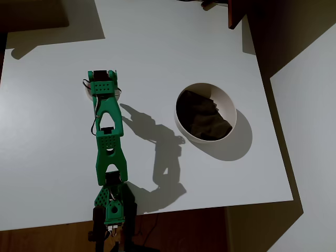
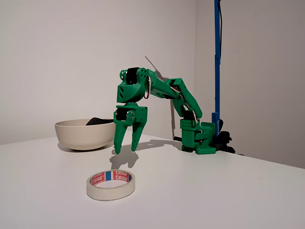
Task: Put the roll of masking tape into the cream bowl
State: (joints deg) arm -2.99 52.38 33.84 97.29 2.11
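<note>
Fixed view shows the gripper (image 2: 127, 148) at mid-frame, pointing down with its fingers spread and empty, hanging just clear of the table (image 2: 214, 191). The roll of masking tape (image 2: 110, 184) lies flat at lower centre, nearer the camera, likely its target. The cream bowl (image 2: 81, 136) waits at middle left, apart from both.

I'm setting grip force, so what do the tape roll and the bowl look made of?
Roll of masking tape: matte cream paper, probably crepe, with a printed label inside its core. Cream bowl: smooth, faintly satin wall and thin rim, ceramic or plastic; the look leaves that open.

White table (image 2: 228, 191) carries tape roll (image 2: 110, 184) (lying flat), cream bowl (image 2: 81, 135)
</note>
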